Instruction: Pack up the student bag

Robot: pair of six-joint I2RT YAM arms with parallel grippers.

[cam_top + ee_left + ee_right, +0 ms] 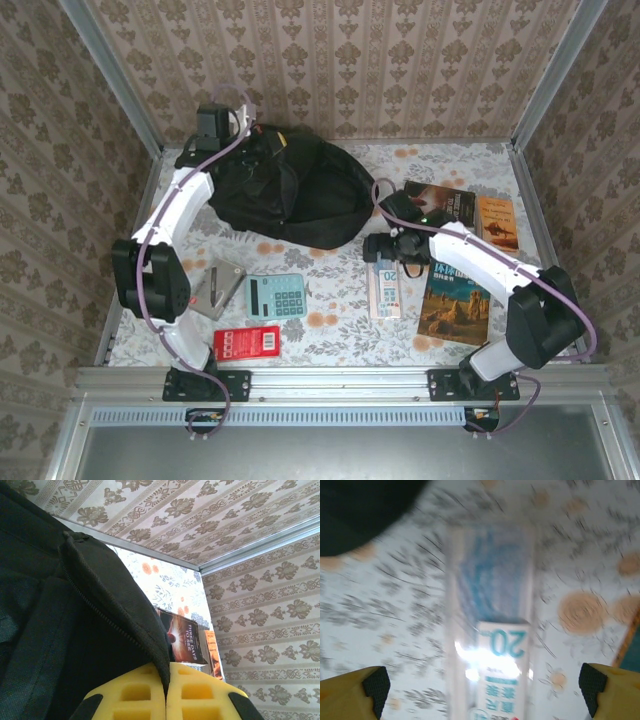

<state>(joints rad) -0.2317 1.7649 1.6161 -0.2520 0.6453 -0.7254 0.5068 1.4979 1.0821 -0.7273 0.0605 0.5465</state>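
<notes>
The student bag (300, 190), a large black fabric backpack, lies at the back of the table. My left gripper (250, 142) is at its back edge. In the left wrist view its yellow fingers (135, 695) are shut on the bag's zippered rim (162, 660). My right gripper (385, 250) hovers open over a clear plastic pack marked "20" (384, 290). In the blurred right wrist view that pack (492, 630) lies on the cloth between the widely spread fingertips (375, 685), untouched. A corner of the bag (360, 510) shows at top left.
A teal calculator (275, 296), a silvery flat item (218, 292) and a red packet (247, 343) lie front left. A book with a desert cover (455, 300) lies front right. A dark book (445, 200) and an orange one (497, 220) lie back right. Patterned walls enclose the table.
</notes>
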